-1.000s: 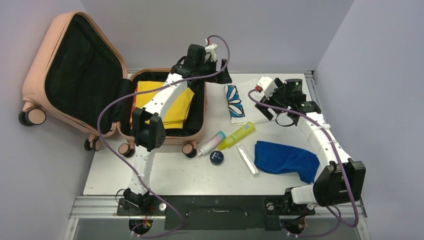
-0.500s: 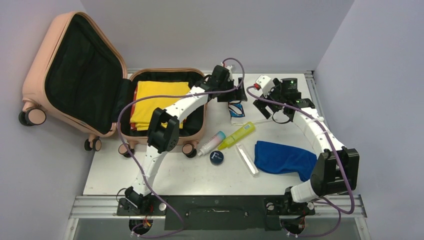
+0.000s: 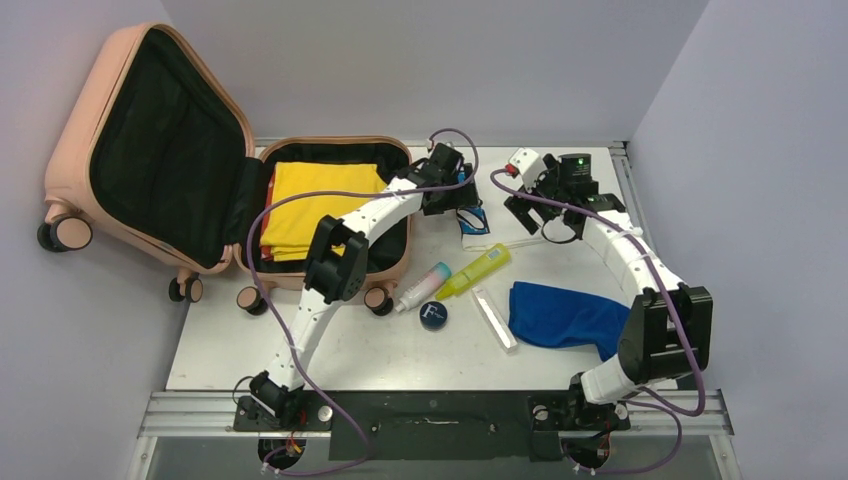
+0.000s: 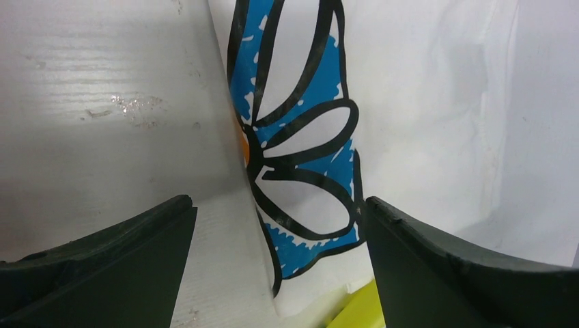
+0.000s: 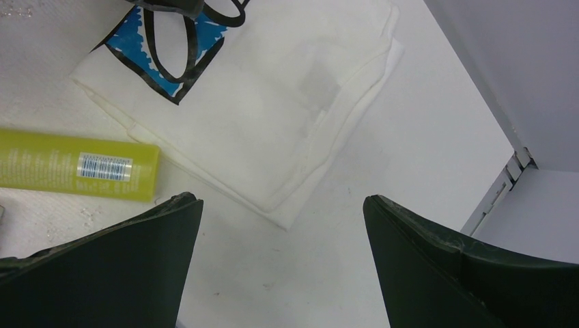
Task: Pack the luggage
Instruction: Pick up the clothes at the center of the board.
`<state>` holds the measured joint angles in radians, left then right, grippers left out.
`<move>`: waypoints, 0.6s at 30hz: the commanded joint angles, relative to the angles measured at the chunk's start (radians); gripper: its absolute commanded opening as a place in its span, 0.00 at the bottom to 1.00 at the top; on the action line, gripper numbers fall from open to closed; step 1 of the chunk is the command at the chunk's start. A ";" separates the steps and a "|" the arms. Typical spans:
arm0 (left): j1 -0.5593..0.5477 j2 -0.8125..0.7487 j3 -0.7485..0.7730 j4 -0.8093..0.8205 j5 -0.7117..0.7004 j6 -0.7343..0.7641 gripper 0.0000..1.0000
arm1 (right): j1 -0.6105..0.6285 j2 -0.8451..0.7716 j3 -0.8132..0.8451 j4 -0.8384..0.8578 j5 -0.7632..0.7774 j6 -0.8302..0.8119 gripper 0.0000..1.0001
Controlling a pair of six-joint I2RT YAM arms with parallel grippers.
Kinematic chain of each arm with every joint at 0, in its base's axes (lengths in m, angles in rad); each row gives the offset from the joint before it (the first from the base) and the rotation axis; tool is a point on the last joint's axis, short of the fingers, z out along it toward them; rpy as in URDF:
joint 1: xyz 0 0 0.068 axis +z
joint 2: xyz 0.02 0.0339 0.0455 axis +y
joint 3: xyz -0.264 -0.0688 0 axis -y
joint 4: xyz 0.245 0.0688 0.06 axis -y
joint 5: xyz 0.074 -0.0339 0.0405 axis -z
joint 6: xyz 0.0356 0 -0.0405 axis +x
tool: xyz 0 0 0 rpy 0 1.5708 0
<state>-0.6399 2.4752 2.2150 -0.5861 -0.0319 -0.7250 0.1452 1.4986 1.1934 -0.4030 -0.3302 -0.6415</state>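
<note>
One tin (image 3: 433,315) near luggage (image 3: 78,135) reads "F"; yellow tube (image 5: 75,174) shows barcode.

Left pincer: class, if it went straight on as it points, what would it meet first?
The left pincer would meet the folded white cloth with the blue flower print, lying on the table; the gap left is unclear.

A folded white cloth (image 4: 300,137) printed with a blue flower lies directly under the left claw (image 4: 278,205), with a yellow-green tube (image 3: 474,270), round dark tin (image 3: 433,315) and blue cloth (image 3: 570,318) farther back toward the bases.
</note>
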 commanded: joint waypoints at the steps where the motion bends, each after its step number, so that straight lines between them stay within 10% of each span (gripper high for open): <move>1: 0.009 0.052 0.059 0.026 -0.037 -0.030 0.93 | 0.021 0.023 0.013 0.040 -0.016 -0.018 0.92; 18: 0.028 0.191 0.041 0.175 0.216 -0.146 0.74 | 0.243 0.048 -0.074 0.035 0.046 -0.198 0.92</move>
<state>-0.6052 2.5958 2.2639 -0.3893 0.1272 -0.8463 0.3336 1.5429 1.1439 -0.4225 -0.3389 -0.7975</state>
